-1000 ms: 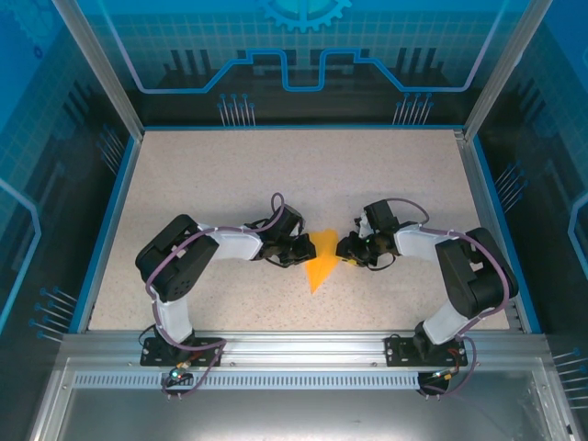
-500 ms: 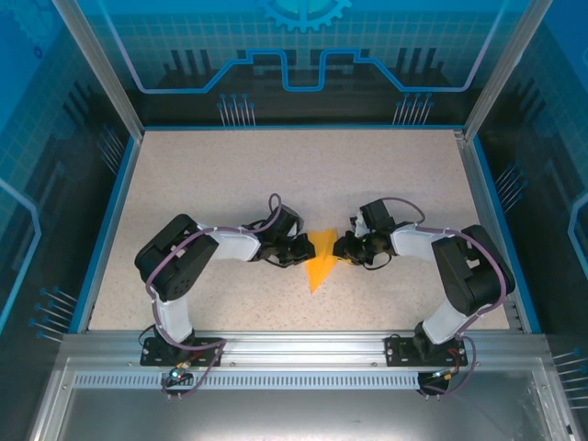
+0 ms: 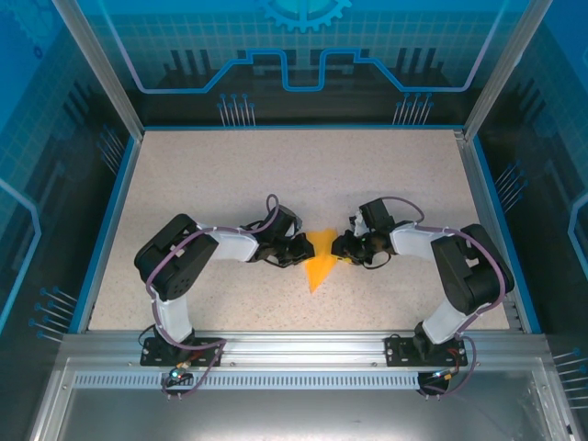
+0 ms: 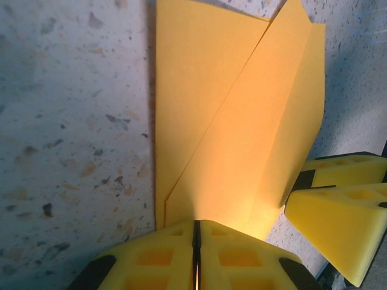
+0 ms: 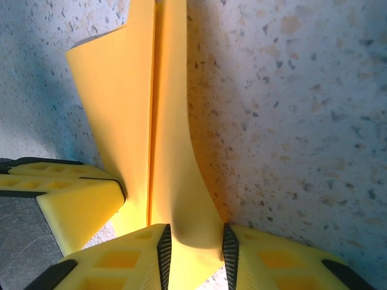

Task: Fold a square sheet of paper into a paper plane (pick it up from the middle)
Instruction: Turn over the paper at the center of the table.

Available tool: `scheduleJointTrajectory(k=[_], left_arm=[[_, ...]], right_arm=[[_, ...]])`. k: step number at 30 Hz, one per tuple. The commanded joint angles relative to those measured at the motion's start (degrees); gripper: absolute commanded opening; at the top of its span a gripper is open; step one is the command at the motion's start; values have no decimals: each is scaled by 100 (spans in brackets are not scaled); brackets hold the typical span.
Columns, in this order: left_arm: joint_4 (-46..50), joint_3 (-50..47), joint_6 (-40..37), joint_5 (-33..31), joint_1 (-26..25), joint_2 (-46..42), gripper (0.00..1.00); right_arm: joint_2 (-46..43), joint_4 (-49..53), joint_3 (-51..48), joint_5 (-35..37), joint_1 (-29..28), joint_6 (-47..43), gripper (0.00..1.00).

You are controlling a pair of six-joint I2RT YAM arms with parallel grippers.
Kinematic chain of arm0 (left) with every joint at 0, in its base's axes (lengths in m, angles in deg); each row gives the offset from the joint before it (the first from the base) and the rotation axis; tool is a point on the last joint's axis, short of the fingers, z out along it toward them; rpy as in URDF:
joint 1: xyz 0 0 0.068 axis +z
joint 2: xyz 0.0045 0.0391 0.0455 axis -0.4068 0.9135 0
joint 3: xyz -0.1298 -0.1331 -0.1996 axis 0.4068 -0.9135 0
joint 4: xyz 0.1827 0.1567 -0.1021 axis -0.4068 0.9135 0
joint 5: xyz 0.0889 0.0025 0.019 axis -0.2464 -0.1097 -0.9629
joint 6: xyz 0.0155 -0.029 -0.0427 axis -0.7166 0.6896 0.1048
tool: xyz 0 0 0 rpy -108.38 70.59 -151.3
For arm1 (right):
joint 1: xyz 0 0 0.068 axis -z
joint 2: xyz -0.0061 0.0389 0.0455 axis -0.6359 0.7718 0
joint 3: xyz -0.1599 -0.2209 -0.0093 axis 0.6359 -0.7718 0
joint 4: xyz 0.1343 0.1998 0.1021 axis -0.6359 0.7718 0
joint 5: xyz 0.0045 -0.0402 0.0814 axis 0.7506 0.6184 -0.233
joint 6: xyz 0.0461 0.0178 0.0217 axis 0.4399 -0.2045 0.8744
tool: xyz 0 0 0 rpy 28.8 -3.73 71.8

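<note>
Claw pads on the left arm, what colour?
Yellow pads with black trim, shut on the orange-yellow paper plane. Clearest in the left wrist view.

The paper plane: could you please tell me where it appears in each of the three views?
Top external: paper plane at table centre, between both grippers.
Left wrist: upper centre, above the shut left gripper.
Right wrist: centre-left, running into the right gripper.
Shared landmark: speckled table.

Looking down the right tool (image 5: pixel 195 248), its yellow fingers (image 5: pixel 130 260) sit either side of a curled flap of the orange paper plane (image 5: pixel 151 127), not quite pinched flat. The plane's layered folds run away over the speckled tabletop (image 5: pixel 290 109). The left tool's yellow fingertip (image 5: pixel 66 208) presses in at lower left, touching the paper.
</note>
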Motion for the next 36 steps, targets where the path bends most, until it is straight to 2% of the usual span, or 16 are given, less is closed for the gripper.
scheduleJointTrajectory(k=[1,12,24,27,36], left_arm=[[218,-196,36,-175,123,88,11],[211,-264,49,-184,147,53,11],[-70,-346,171,-13,265,63,11],[-149,-367,218,33,298,84,11],[-293,-462,319,66,318,93,12]], right_arm=[[63,155,279,281,-27,-280,33],[420,40,395,19,55,-446,34],[-321,-143,-150,-595,47,-440,34],[-284,-463,-296,-866,34,-199,35],[-52,-1206,-508,-979,-30,536,36]])
